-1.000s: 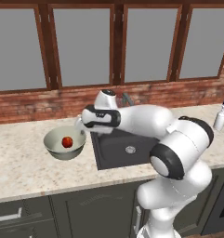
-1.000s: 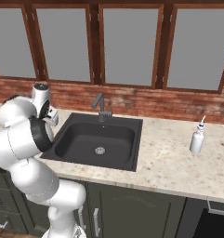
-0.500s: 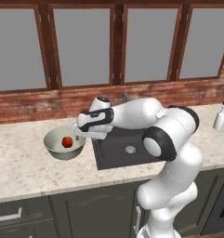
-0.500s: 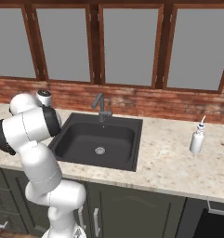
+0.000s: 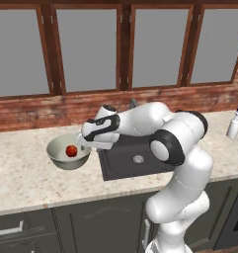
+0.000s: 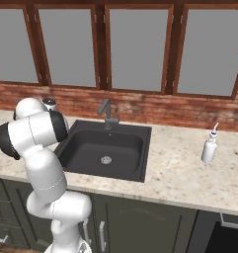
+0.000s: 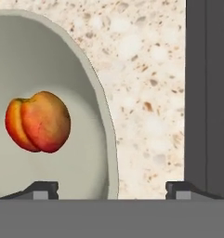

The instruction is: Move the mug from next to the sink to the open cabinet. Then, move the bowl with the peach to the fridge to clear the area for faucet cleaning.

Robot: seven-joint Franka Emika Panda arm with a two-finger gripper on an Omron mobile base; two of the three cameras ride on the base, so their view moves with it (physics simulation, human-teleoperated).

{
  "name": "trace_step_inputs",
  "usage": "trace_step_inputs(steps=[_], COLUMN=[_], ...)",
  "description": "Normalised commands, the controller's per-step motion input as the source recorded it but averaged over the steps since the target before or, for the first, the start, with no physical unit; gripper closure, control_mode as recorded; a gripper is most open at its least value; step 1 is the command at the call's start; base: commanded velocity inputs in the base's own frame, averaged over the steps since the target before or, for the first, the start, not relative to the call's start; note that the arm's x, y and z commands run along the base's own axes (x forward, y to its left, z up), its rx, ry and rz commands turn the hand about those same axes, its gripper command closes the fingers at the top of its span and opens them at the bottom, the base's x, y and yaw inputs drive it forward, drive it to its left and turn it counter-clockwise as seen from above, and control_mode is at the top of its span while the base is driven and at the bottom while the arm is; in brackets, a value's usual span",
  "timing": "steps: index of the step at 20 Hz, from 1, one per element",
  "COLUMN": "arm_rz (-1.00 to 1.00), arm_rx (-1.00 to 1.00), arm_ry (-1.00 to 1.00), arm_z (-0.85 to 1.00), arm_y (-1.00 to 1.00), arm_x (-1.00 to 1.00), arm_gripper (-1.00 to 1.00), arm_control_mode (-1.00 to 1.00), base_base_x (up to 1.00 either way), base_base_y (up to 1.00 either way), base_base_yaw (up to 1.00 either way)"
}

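The pale grey-green bowl (image 5: 62,157) sits on the counter left of the black sink (image 5: 135,159), with the orange-red peach (image 5: 70,150) inside it. My gripper (image 5: 85,145) is down at the bowl's right rim. In the hand view the gripper (image 7: 112,188) is open and straddles the rim of the bowl (image 7: 108,139). One fingertip (image 7: 43,188) is inside near the peach (image 7: 37,122), the other over the bare counter. The dark faucet (image 6: 108,113) stands behind the sink (image 6: 104,148). The mug, open cabinet and fridge are out of view.
A white soap bottle (image 6: 208,148) stands on the speckled counter (image 5: 26,180) right of the sink. A brick wall and windows run along the back. The sink's dark edge (image 7: 207,93) lies close beside the outer fingertip.
The hand has moved down and to the left onto the bowl's right rim, and the upper arm has swung round. The bowl and peach have not moved.
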Motion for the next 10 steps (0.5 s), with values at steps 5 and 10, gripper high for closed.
trace_step_inputs(steps=[5, 10], arm_rz=[0.0, 0.0], arm_rx=[0.0, 0.03], arm_ry=[0.0, -0.04], arm_z=[0.0, 0.44], arm_y=[0.0, 0.0], arm_x=[-0.06, -0.51], arm_gripper=[1.0, 1.0], arm_control_mode=[-1.0, -1.0], base_base_x=[0.0, 0.0], base_base_y=[0.0, 0.0], base_base_yaw=[0.0, 0.0])
